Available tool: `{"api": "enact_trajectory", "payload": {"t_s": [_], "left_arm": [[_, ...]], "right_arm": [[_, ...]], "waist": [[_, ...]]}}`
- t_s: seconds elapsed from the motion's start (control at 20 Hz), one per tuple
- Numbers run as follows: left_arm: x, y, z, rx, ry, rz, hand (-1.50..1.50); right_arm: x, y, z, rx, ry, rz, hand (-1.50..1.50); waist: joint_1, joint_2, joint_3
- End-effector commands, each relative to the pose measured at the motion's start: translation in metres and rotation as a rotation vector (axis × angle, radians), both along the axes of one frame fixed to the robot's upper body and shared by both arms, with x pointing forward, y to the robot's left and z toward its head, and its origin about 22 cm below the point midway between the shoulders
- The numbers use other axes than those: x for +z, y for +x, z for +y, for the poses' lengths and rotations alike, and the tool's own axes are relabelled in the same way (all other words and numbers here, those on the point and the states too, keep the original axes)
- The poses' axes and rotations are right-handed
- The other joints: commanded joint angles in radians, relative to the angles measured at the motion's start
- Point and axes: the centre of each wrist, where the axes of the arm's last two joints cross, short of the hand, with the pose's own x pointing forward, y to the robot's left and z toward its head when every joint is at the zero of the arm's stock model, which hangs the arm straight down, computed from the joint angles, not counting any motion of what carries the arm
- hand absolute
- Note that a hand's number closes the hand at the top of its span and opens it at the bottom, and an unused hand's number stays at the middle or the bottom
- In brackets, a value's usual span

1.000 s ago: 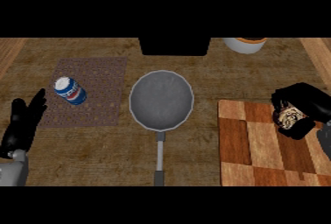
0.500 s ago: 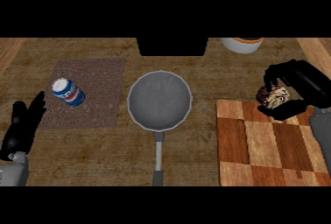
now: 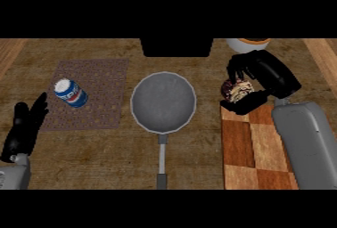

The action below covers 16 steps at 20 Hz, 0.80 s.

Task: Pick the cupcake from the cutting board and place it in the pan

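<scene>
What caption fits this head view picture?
Right hand holds the cupcake near the pan.

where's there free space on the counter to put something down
Bare counter lies between the mat and the pan, and beside the pan's handle. The pan is empty. The cutting board's far corner is crowded by the right hand holding the cupcake.

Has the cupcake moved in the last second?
Yes. Held in the right robot hand, the cupcake has moved off the cutting board, toward the pan.
</scene>
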Motion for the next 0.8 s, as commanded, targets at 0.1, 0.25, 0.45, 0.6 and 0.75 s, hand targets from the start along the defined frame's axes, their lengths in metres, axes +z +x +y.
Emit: {"api": "enact_trajectory", "payload": {"t_s": [0.1,0.25,0.45,0.6,0.75], "left_arm": [[0.014,0.015,-0.002,-0.013,0.007,-0.028,0.0],[0.009,0.013,0.007,-0.011,0.001,-0.012,0.0],[0.004,0.009,-0.014,-0.05,-0.001,-0.021,0.0],[-0.003,0.018,-0.026,-0.043,0.001,-0.014,0.0],[0.002,0.022,-0.027,-0.064,0.007,-0.027,0.0]], "right_arm": [[-0.004,0.029,0.068,0.021,0.079,0.104,1.5],[-0.019,0.032,0.112,0.001,0.073,0.134,1.5],[-0.03,0.045,0.138,-0.027,0.046,0.161,1.5],[-0.049,0.055,0.14,-0.042,0.047,0.179,1.5],[-0.076,0.047,0.145,-0.038,0.041,0.212,1.5]], "waist": [[0.011,0.006,0.0],[0.015,0.007,0.0],[0.037,0.009,0.0],[0.042,0.015,0.001],[0.056,0.016,0.001]]}}
